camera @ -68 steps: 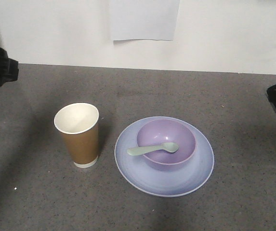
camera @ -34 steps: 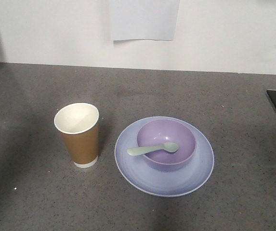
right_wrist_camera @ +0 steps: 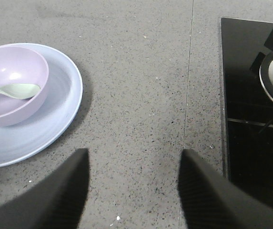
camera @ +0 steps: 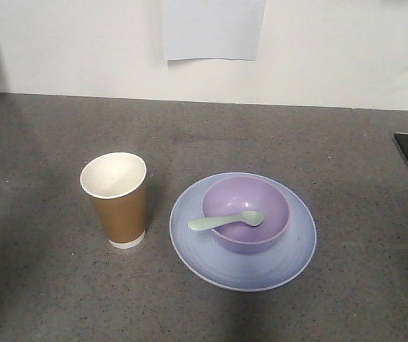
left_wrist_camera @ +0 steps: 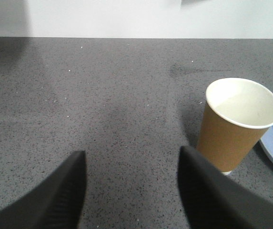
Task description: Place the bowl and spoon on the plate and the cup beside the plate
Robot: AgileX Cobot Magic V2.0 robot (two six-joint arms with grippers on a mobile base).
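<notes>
Both tools, left tool (left_wrist_camera: 130, 191) and right tool (right_wrist_camera: 132, 186), hang wide and empty over the tabletop (camera: 47, 285). Bowl (camera: 246, 213) sits on the plate (camera: 243, 267), spoon (camera: 226, 220) across it, cup (camera: 116, 199) upright just left of the plate. Best finished by retreating clear, without brushing the cup.

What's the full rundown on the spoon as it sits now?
The spoon is small, pale mint green, and looks like smooth matte plastic. It lies across the lavender bowl: its scoop rests inside the bowl, its handle crosses the rim on the cup side and overhangs the plate. Nothing grips it; only the bowl touches it.
</notes>
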